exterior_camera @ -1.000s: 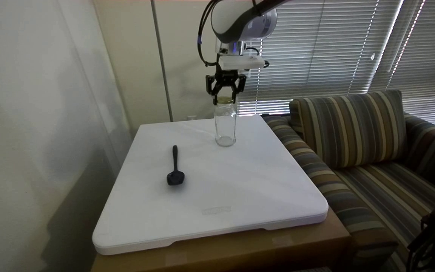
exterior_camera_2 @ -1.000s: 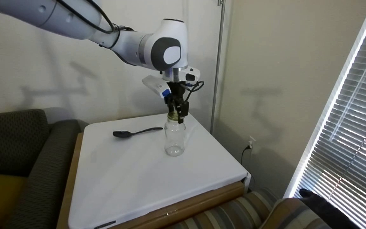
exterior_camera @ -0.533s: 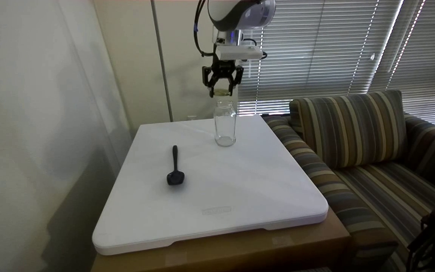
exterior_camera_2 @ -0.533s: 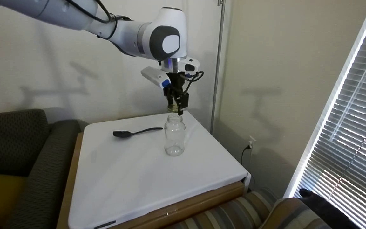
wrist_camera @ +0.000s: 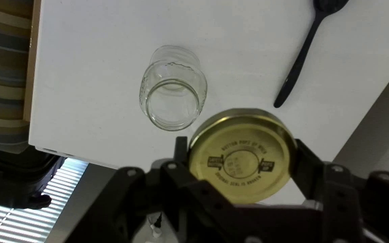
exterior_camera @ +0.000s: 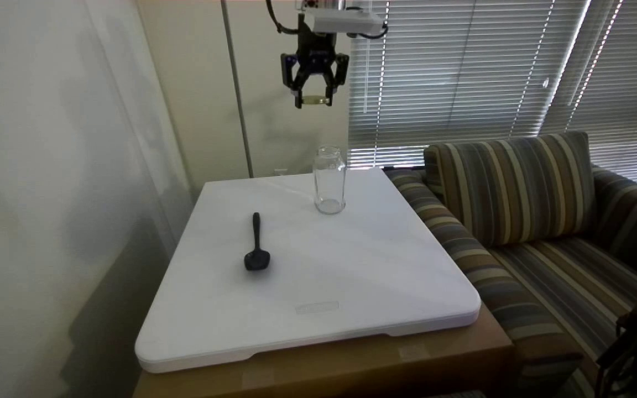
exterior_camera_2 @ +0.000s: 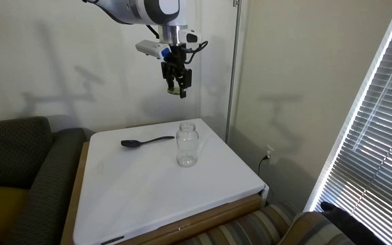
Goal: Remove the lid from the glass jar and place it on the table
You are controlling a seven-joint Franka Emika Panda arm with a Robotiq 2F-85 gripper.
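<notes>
Jaws grip lid (wrist_camera: 241, 163); 1 uncapped glass jar (exterior_camera_2: 187, 145), clear throughout, on table (exterior_camera_2: 131, 190).

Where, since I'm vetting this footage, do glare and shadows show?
In both exterior views, light glares through the blinds and shadows fall on the walls; in the wrist view, the blinds glare at lower left, and the lid glints along its gold rim.
</notes>
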